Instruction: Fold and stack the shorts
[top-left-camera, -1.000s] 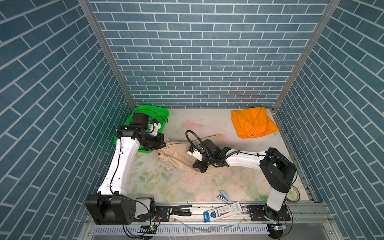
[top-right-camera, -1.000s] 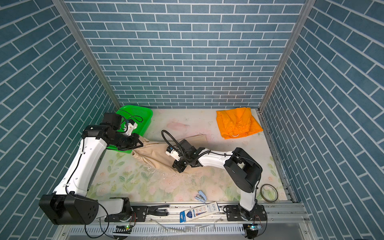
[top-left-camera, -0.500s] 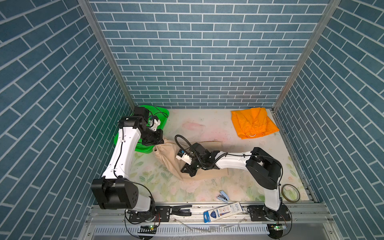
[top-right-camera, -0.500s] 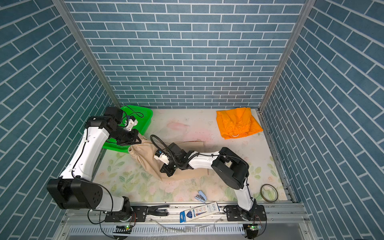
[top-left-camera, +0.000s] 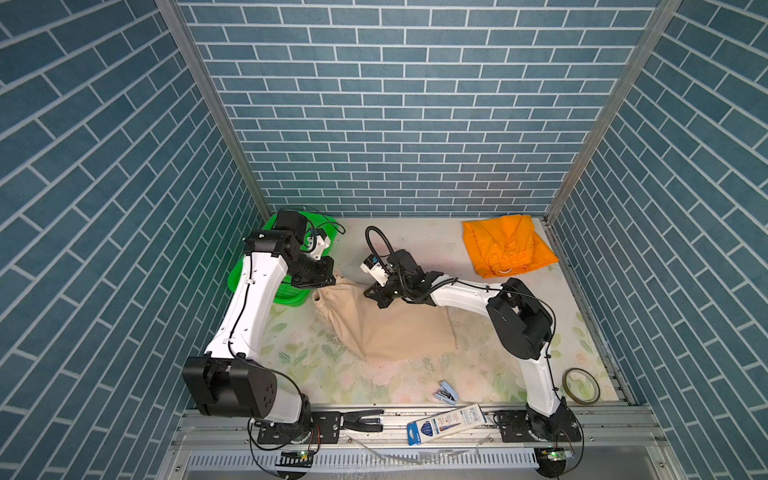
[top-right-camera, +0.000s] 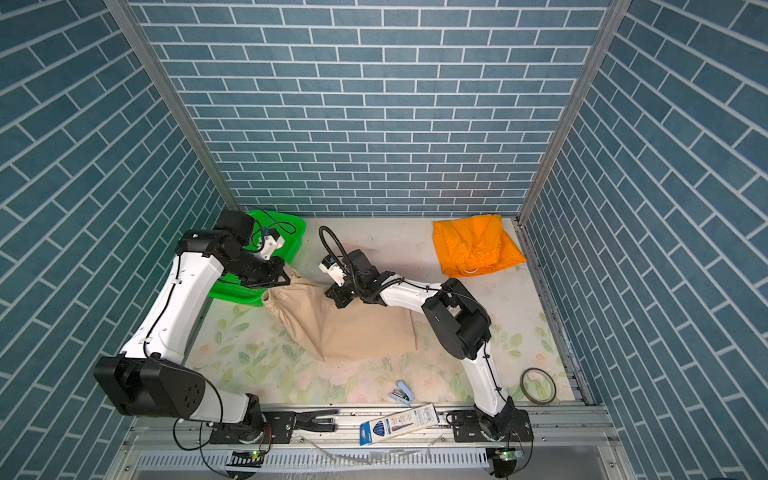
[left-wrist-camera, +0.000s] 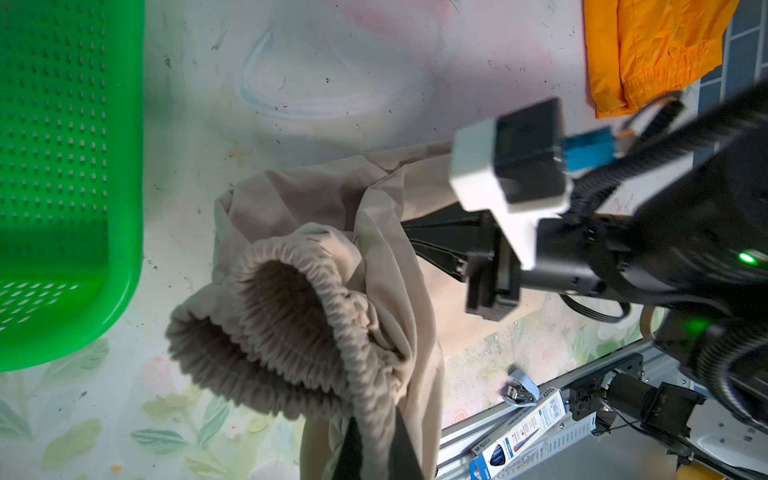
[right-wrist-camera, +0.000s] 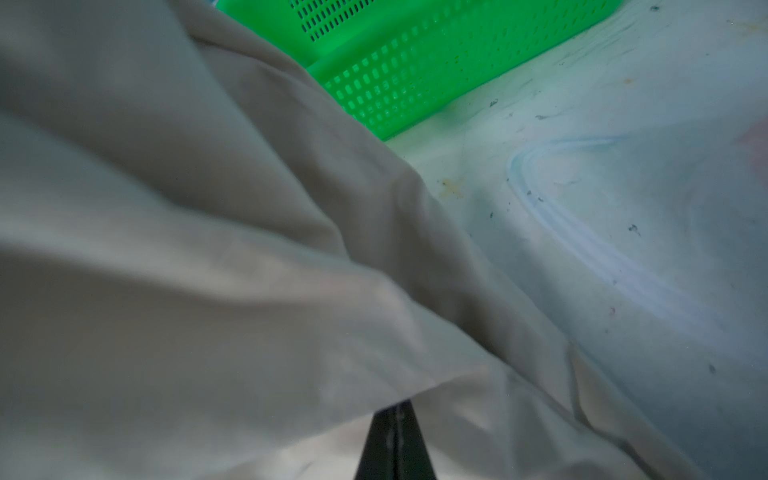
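The beige shorts (top-left-camera: 395, 328) (top-right-camera: 353, 328) lie spread across the middle of the table, with their gathered waistband (left-wrist-camera: 291, 316) raised at the left end. My left gripper (top-left-camera: 329, 282) (top-right-camera: 283, 280) (left-wrist-camera: 376, 432) is shut on that waistband, beside the basket. My right gripper (top-left-camera: 374, 297) (top-right-camera: 336, 301) (right-wrist-camera: 395, 411) is shut on the beige cloth at its far edge, and the fabric drapes over its tips. The orange shorts (top-left-camera: 505, 245) (top-right-camera: 473, 245) (left-wrist-camera: 648, 45) sit folded in the back right corner, apart from both grippers.
A green perforated basket (top-left-camera: 286, 296) (top-right-camera: 232, 293) (left-wrist-camera: 62, 166) (right-wrist-camera: 415, 75) stands at the back left under the left arm. Near the front edge lie a small blue stapler (top-left-camera: 446, 392), a pen box (top-left-camera: 449, 419) and a tape roll (top-left-camera: 581, 385).
The right gripper swung left with the cloth, then back toward the far wall. The beige shorts went from a stretched-out strip to a broader panel. The left gripper barely shifted.
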